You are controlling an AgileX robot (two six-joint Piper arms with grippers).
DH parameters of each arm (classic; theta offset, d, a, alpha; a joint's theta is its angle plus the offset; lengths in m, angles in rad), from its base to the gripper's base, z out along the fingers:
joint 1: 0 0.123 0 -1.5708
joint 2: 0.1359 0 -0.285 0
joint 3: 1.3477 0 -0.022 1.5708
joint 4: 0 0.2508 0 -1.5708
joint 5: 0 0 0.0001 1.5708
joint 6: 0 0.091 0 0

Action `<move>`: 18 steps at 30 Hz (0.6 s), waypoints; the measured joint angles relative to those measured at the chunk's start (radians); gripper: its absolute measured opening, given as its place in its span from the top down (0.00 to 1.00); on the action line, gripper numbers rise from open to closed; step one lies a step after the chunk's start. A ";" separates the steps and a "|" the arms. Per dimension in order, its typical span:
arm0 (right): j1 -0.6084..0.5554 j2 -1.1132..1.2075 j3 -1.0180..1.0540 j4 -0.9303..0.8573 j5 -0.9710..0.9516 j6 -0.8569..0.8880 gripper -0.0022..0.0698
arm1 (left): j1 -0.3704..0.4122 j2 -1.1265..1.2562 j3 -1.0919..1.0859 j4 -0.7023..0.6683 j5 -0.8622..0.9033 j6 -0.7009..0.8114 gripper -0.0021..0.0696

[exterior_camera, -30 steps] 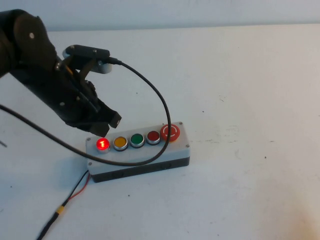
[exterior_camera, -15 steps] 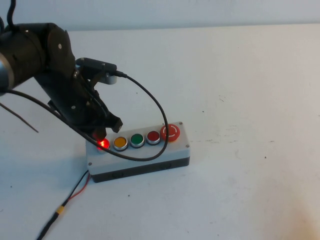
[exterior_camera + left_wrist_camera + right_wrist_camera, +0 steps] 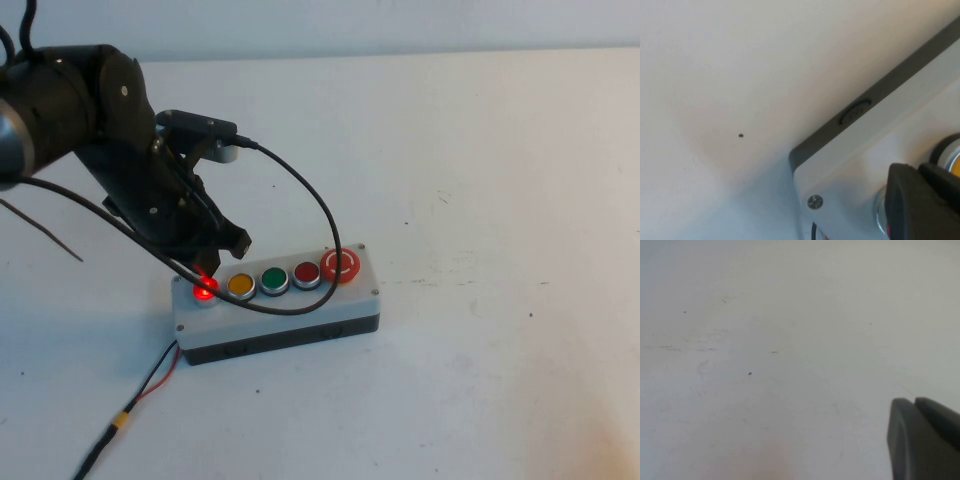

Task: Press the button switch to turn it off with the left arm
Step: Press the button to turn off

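Observation:
A grey button box point(image 3: 300, 312) lies on the white table, with a row of buttons on top. The leftmost button point(image 3: 205, 290) glows red. My left gripper point(image 3: 218, 262) is shut, and its tips are right over that lit button, at its far edge. In the left wrist view the shut fingers point(image 3: 910, 200) cover most of the button, with a red glow at its rim point(image 3: 887, 226). My right gripper point(image 3: 915, 404) is shut and empty over bare table. It is outside the high view.
Beside the lit button are yellow point(image 3: 241, 284), green point(image 3: 274, 279) and red point(image 3: 306, 272) buttons and a red mushroom stop point(image 3: 340, 265). The wrist camera's black cable point(image 3: 322, 215) loops across the box. Red and black wires point(image 3: 150, 385) trail from the box's left end.
My left gripper has come down and forward from above the box's left end onto the lit button. The button still glows red.

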 joint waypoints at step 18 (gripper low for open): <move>0.000 0.000 0.000 0.000 0.000 0.000 0.99 | 0.000 -0.119 0.026 0.019 -0.039 -0.005 0.97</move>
